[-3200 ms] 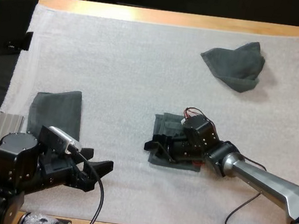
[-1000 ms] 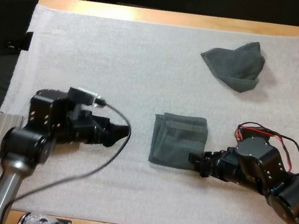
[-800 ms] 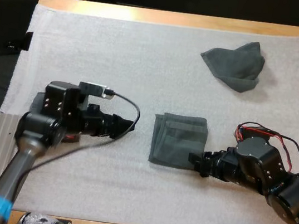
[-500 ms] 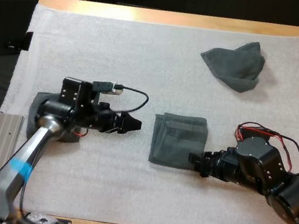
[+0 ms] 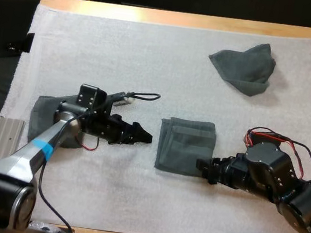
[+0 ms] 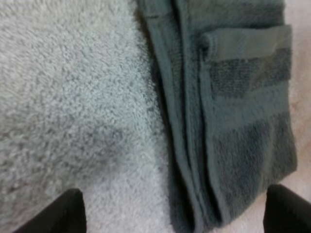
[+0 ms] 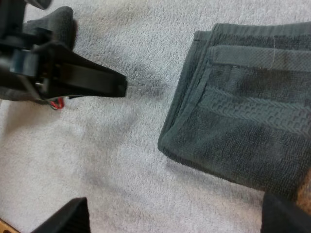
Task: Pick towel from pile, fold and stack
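Centre towel: a folded dark grey-green cloth towel [image 5: 186, 146] lies flat as a rectangle in the middle of the white fleecy mat [image 5: 152, 57], which covers the wooden surface [image 5: 181, 19]; its layered folded edge faces the left arm
Left gripper: the left gripper [image 5: 145, 137] sits low over the mat just beside that layered edge, not touching it; its black fingers [image 6: 68, 213] stand apart with only bare mat and the towel's edge between them
Right gripper: the right gripper [image 5: 202, 167] is at the centre towel's near right corner; its fingers [image 7: 73, 216] are spread wide and clamp nothing
Pile towel: a crumpled dark grey-green towel [image 5: 245, 65] lies at the mat's far right, well apart from both grippers
Left towel: a flat dark grey-green towel [image 5: 41, 116] lies by the mat's left edge, partly under the left arm
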